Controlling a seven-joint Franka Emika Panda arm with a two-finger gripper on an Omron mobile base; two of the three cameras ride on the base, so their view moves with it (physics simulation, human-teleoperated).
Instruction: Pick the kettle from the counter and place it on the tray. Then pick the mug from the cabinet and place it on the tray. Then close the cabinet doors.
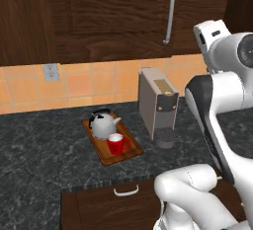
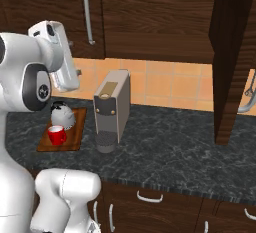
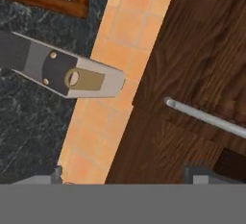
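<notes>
Kettle (image 1: 102, 124) and mug (image 1: 116, 144) already sit on the tray (image 1: 129, 154), left of center on the tabletop (image 1: 39, 145). The fingers (image 3: 126, 176) are wide open, holding nothing. Next I think a cabinet door (image 2: 231, 57), standing open at upper right, needs a slow flat push. Its long side runs up and down.

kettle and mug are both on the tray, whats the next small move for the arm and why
Probably swing the open claw rightwards to the tall dark brown wood door that stands swung out over the dark speckled stone counter, to push it shut. The rounded silver metal kettle and red mug already sit on the wooden tray.
</notes>
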